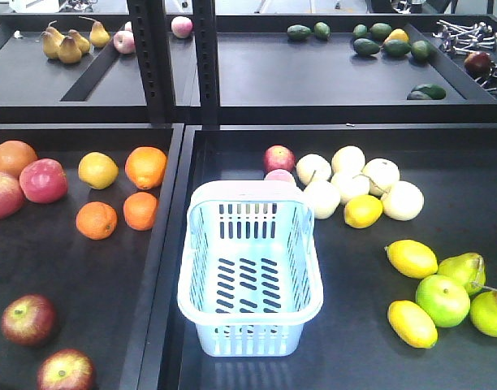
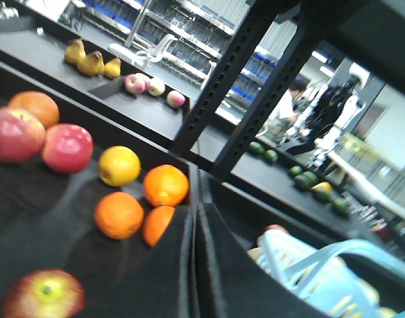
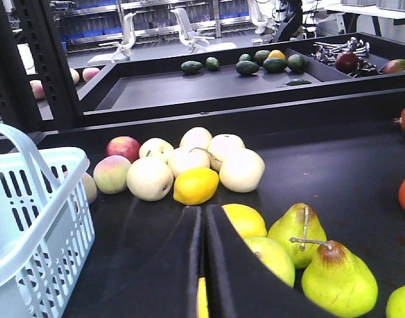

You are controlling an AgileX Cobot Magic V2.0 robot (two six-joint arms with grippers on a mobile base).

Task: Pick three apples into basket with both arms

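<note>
The pale blue slotted plastic basket (image 1: 201,244) stands empty in the right black tray (image 1: 354,357), close to that tray's left wall. All three dark maroon-red apples lie outside it. The first dark maroon-red apple (image 1: 28,319) and a second apple (image 1: 66,372) sit near each other at the front of the left black tray (image 1: 86,284), well apart from the basket. The third apple (image 1: 278,158) is in the right tray just behind the basket, with one paler pink fruit (image 1: 279,175) between it and the rim.

The left tray also holds four oranges (image 1: 145,166), one yellow round fruit (image 1: 97,170) and two brighter pink-red apples (image 1: 43,180). The right tray carries three yellow lemons (image 1: 411,258), a cluster of about six cream-white round fruits (image 1: 402,201), and three green apples and pears (image 1: 443,299) at the right edge.

Neither arm shows in the front view. In its own wrist view the left gripper (image 2: 194,212) has its black fingers together, with only a thin slit between them and nothing held, above the left tray beside the oranges. The right gripper (image 3: 202,213) is likewise closed on nothing, over the right tray near the lemons and pears.
</note>
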